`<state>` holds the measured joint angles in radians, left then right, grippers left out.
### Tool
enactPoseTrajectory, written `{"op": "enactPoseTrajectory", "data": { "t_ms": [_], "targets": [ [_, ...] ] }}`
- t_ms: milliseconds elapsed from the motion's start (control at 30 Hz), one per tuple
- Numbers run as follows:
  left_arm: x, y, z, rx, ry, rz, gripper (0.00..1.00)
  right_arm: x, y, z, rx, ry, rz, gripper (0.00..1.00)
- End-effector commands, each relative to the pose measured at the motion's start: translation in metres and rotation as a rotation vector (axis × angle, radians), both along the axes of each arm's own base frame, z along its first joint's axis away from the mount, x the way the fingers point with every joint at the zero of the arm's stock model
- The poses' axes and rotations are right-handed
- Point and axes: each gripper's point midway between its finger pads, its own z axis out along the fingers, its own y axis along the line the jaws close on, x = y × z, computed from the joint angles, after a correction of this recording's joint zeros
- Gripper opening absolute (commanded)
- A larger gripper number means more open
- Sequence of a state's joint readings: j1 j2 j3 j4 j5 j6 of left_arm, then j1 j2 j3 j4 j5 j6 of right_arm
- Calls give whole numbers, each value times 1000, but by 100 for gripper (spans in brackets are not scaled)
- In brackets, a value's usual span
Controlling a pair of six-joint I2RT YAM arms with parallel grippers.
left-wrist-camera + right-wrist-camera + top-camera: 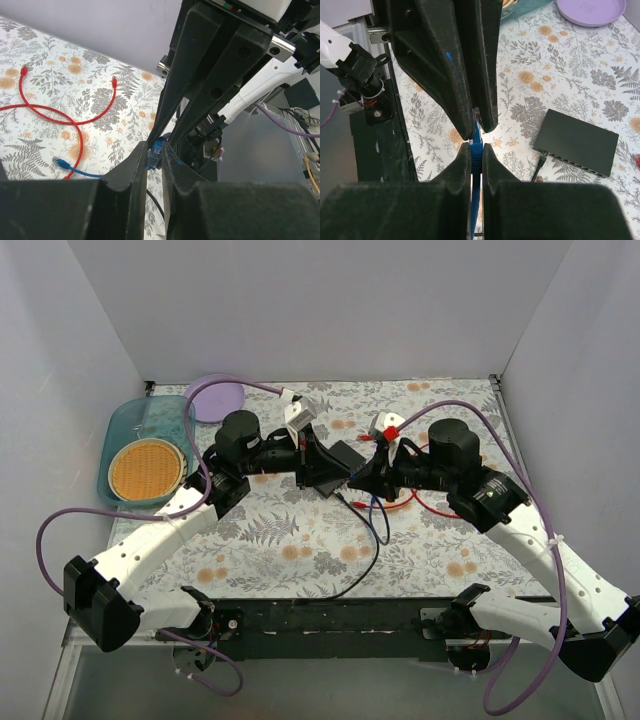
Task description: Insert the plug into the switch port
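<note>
Nothing here I can read, no words, numbers or brands. The switch [577, 142], left of my right gripper [476, 148], shows a plain top; the purple plate [590, 7] far ahead bears a faint stamp, too small to make out.

Left gripper [156, 156] and right gripper [476, 148] tip to tip on blue cable [475, 172], black cable [538, 167] at the port face of the switch [577, 142], red cable [50, 117] looping beside, floral mat [270, 540] open toward the bases

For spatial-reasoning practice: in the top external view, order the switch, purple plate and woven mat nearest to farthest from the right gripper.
From the right gripper:
1. switch, right beside it, centre.
2. purple plate, far-left corner.
3. woven mat, at the left edge.
</note>
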<state>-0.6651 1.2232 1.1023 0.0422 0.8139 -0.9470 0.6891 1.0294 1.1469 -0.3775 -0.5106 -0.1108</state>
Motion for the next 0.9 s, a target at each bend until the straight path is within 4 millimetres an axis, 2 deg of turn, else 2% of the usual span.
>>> {"op": "enactPoseTrajectory", "data": {
  "t_ms": [0, 33, 67, 100, 133, 267, 333, 367, 433, 467, 567, 700, 867],
  "targets": [
    [1, -1, 37, -81, -28, 40, 26, 12, -6, 16, 6, -51, -83, 1],
    [6, -1, 42, -87, 5, 72, 63, 18, -11, 17, -2, -69, -127, 1],
    [15, -2, 42, -83, 38, 121, 78, 21, -14, 16, -10, -77, -153, 1],
    [22, -4, 33, -54, 85, 143, 88, 23, -18, 18, -12, -91, -179, 1],
    [24, -5, 43, -66, 100, 153, 98, 30, -24, 17, -32, -109, -230, 1],
    [38, -10, 36, -30, 209, 208, 98, 39, -36, 15, -67, -144, -327, 1],
    [46, -14, 23, 9, 275, 234, 98, 43, -41, 14, -80, -154, -367, 1],
    [46, -15, 26, 12, 289, 230, 98, 42, -41, 16, -77, -162, -371, 1],
    [51, -20, 13, 50, 347, 232, 95, 45, -44, 16, -80, -173, -406, 1],
    [50, -22, 13, 51, 355, 222, 94, 43, -43, 17, -76, -178, -398, 1],
    [52, -27, 5, 66, 386, 211, 86, 48, -49, 19, -81, -190, -448, 1],
    [50, -30, 4, 65, 401, 194, 72, 50, -51, 20, -85, -195, -470, 1],
    [50, -33, 4, 56, 403, 192, 63, 49, -48, 19, -78, -193, -464, 1]
  ]
}}
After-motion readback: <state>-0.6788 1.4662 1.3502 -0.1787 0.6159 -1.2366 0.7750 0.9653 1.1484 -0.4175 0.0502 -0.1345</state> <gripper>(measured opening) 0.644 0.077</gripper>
